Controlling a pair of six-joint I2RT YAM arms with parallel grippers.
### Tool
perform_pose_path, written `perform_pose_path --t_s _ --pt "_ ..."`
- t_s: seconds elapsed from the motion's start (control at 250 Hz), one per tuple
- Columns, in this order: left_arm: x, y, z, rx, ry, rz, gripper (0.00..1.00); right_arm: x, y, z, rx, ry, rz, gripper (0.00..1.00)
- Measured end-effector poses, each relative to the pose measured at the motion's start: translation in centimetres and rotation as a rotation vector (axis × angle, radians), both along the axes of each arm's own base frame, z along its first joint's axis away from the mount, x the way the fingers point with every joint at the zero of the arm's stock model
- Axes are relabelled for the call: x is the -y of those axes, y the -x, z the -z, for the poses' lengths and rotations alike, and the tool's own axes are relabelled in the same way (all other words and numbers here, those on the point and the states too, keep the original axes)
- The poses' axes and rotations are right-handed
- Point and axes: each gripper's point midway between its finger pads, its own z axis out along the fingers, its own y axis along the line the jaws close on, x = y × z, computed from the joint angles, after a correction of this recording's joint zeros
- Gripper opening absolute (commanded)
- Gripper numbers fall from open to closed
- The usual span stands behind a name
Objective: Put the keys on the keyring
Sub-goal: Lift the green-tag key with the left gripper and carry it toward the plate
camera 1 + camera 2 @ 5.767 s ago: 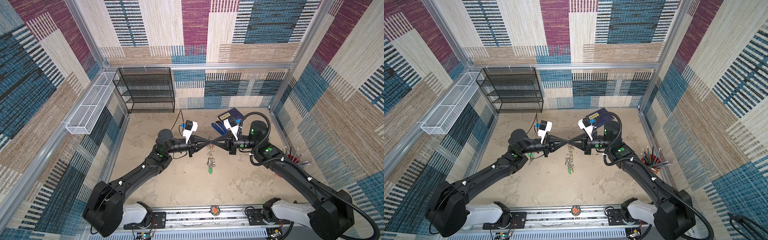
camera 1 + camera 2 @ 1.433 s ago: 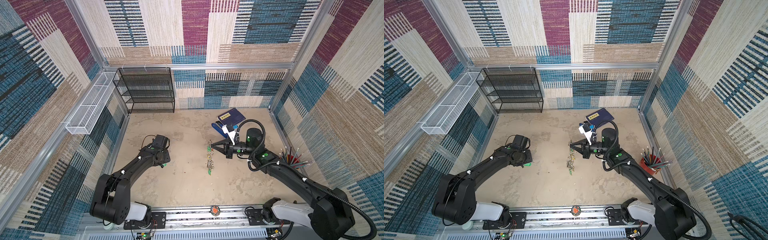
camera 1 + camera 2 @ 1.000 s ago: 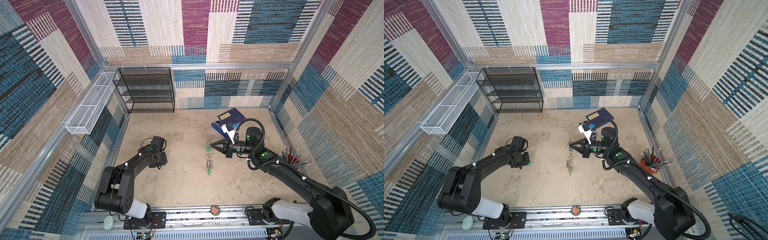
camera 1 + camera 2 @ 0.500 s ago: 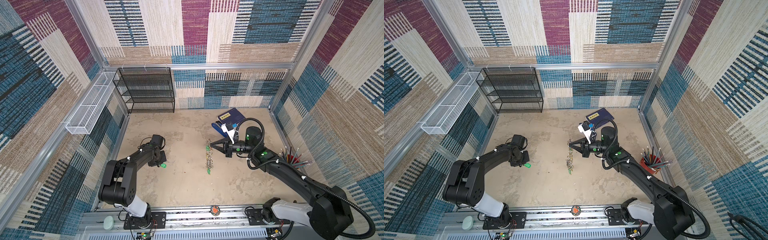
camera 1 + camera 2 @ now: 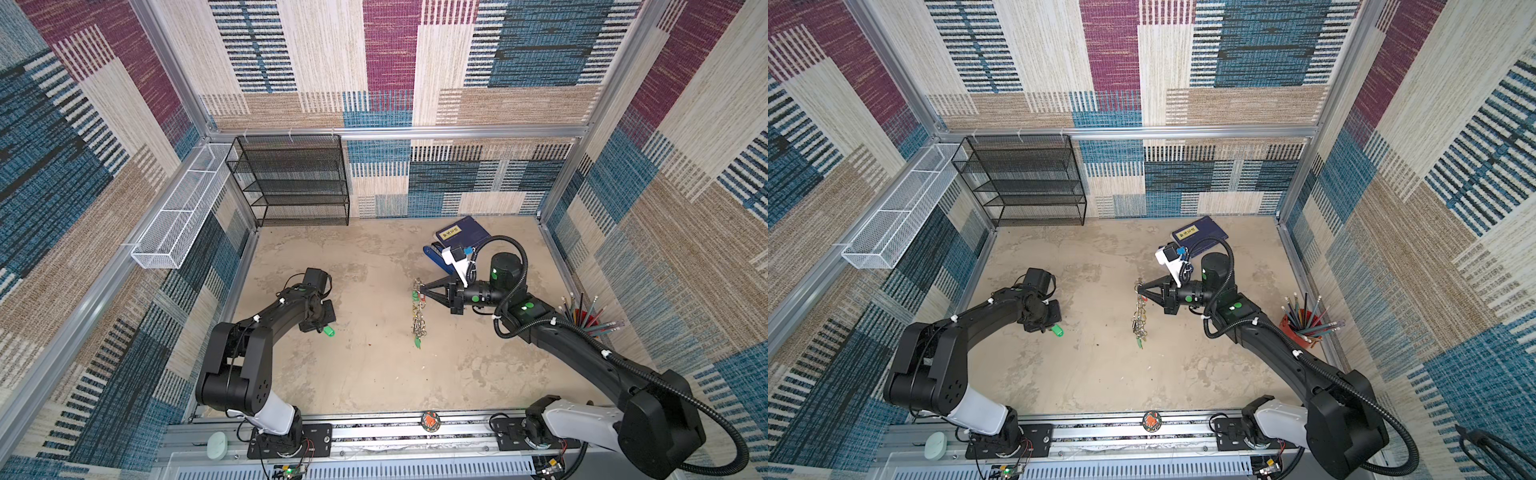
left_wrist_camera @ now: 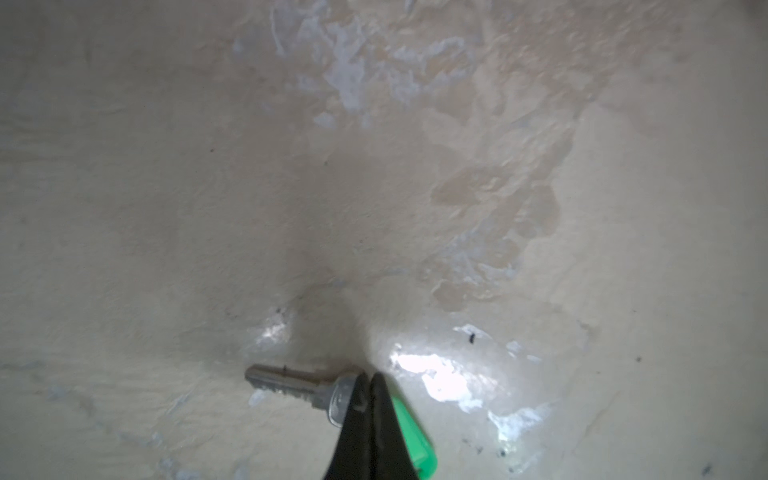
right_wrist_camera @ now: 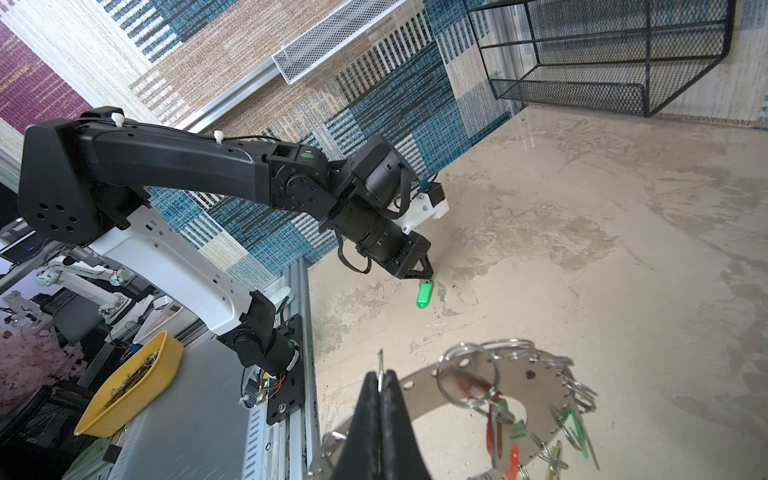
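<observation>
1. Between the closed tips of the left tool (image 6: 368, 379), the green-tagged key (image 6: 291, 382) lies on the surface (image 6: 374, 166), pinched only where its head meets the green tag (image 6: 411, 432); so thin a hold could let it swivel or drop on lifting.
2. Well apart from it, the right tool (image 7: 380, 376) is clamped on the keyring (image 7: 528, 382) rim, the disc hanging below; it may swing and spoil the threading.
3. Split rings (image 7: 509, 345) crowd that rim; we judge the key could snag on one.

Green tag (image 6: 409, 430) partly behind left gripper (image 6: 368, 376)
</observation>
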Motion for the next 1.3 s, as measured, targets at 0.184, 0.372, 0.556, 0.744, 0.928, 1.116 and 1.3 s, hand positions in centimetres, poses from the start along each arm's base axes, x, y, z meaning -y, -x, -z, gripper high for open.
perform_pose_path --t_s 0.184,0.372,0.556,0.744,0.928,1.116,1.3 --pt "3.4 -1.5 -0.9 0.024 0.022 0.086 0.00 0.0 0.0 0.0 -0.001 0.000 0.000 0.00" --pt "9.8 -3.2 -0.6 0.016 0.039 0.236 0.00 0.0 0.1 0.2 -0.003 0.002 0.001 0.00" --pt "13.7 -4.1 -0.1 0.005 0.027 0.342 0.00 0.2 0.3 -0.1 0.005 -0.002 0.002 0.00" --pt "14.9 -4.7 0.3 -0.009 0.013 0.392 0.03 0.2 0.4 0.1 0.000 0.002 0.005 0.00" --pt "15.4 -4.6 0.0 -0.011 0.031 0.407 0.15 0.3 0.4 0.1 0.001 0.001 0.006 0.00" --pt "15.8 -4.0 -2.1 0.032 0.082 0.416 0.25 0.3 0.4 0.1 0.002 0.002 0.008 0.00" --pt "15.5 -2.6 -2.5 0.043 0.107 0.419 0.26 0.3 0.4 0.1 0.002 0.002 0.008 0.00"
